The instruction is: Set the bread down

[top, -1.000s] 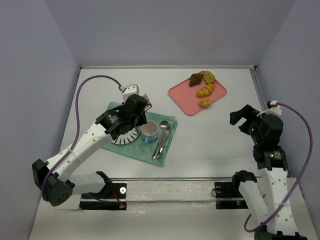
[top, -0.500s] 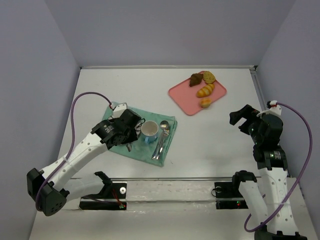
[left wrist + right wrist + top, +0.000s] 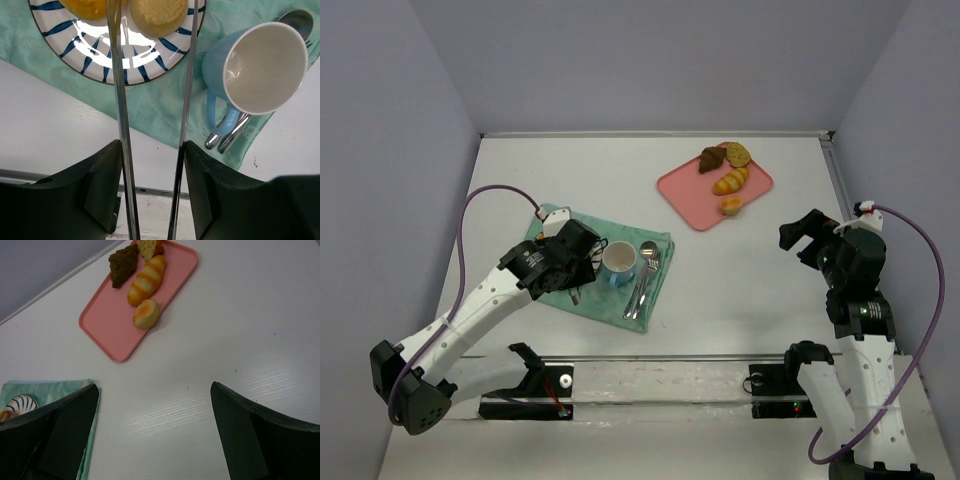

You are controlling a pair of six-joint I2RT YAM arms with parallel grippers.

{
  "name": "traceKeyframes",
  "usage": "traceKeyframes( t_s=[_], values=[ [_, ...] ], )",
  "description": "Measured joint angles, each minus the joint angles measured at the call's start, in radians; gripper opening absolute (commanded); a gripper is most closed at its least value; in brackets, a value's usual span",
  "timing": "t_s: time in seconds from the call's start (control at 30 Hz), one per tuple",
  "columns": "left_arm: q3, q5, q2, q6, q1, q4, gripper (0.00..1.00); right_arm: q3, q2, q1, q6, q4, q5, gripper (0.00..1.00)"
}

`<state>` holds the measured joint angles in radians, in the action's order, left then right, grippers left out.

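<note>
Between the parted tines of my left tool [image 3: 155, 3], a golden bread roll [image 3: 157, 14] sits on the blue-striped white plate [image 3: 150, 60]; I'd lift straight clear.

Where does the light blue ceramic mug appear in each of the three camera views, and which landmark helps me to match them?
Top external: the light blue ceramic mug stands left of centre, on the green cloth.
Left wrist: the mug is at the upper right, its opening toward the camera, on the same cloth.
Right wrist: the mug is not in it; only a part of the cloth shows at the lower left.
Shared landmark: the green cloth.
</note>
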<state>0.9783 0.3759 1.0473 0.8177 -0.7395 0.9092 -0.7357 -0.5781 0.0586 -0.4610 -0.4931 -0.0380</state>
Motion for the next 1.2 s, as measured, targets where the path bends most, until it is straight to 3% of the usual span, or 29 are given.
traceKeyframes(
  t_s=[0.33,0.6,0.83,1.03,1.2],
  values=[
    [0.122,0.051,-0.032,-0.026,0.0,-0.017,0.59,0.0,0.0,0.0,0.0,0.0,0.0,1.0],
    [0.208,0.06,0.005,-0.18,0.0,-0.252,0.57,0.0,0.0,0.0,0.0,0.0,0.0,0.99],
    [0.323,0.047,0.204,-0.345,0.021,-0.459,0.55,0.0,-0.002,0.0,0.0,0.0,0.001,0.99],
    [0.348,-0.159,0.451,-0.578,0.212,-0.745,0.6,0.0,-0.018,0.0,0.0,0.0,0.013,0.99],
    [0.486,-0.329,0.731,-0.745,0.356,-0.856,0.63,0.0,-0.021,0.0,0.0,0.001,0.029,0.99]
  ],
)
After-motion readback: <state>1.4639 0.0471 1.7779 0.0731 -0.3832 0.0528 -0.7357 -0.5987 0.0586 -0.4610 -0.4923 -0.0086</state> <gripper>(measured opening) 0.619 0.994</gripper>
